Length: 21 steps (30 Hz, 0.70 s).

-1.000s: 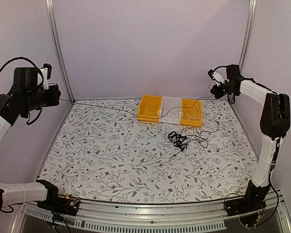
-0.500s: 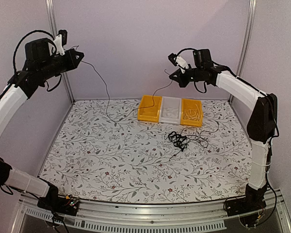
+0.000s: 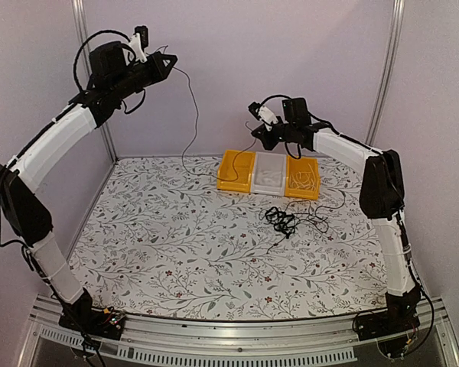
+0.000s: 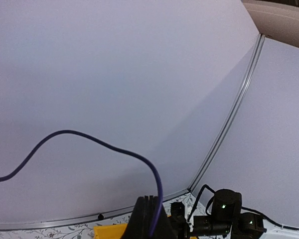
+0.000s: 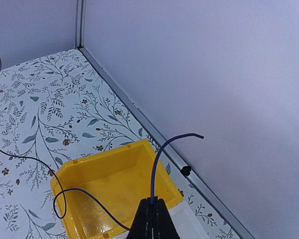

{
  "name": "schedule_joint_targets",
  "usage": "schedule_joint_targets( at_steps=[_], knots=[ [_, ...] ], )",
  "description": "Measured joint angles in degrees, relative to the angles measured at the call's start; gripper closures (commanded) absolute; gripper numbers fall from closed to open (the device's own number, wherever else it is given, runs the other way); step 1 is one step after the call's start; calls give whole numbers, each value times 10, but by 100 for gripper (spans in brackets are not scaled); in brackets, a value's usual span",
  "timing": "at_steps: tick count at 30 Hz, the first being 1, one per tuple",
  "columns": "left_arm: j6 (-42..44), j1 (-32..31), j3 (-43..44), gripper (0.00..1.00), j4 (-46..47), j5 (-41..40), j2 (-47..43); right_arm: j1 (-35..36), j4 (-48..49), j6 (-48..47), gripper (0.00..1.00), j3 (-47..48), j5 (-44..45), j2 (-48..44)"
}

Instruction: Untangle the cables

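An aluminium post [image 3: 85, 61] stands in the back left corner of the room, against pale lilac walls [image 3: 291, 53]. Just right of it, high up, the left end effector [image 3: 168, 61] is clamped shut on a thin black cable strand [image 5: 153, 184]. The strand droops to the floral-patterned surface [image 3: 168, 245], dips into a yellow bin [image 3: 231, 183], and climbs to the right end effector [image 3: 258, 138], which is also pinched shut on it. Below and right of that end effector lies a knotted clump of cables [image 3: 281, 220], in front of a white bin [image 3: 266, 186] and a second yellow bin [image 3: 300, 191].
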Motion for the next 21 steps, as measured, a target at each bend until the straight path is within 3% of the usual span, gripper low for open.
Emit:
schedule_joint_targets(
  at_steps=[10,15,21],
  knots=[
    [-48,-39,145,100,91,32,173,10,82,-11,99,17,56,71],
    [-78,-53,188,100,124,54,237,10,78,-26,73,16,35,75],
    [-110,-56,232,100,155,65,284,11,40,-54,53,6,-26,75]
  ],
)
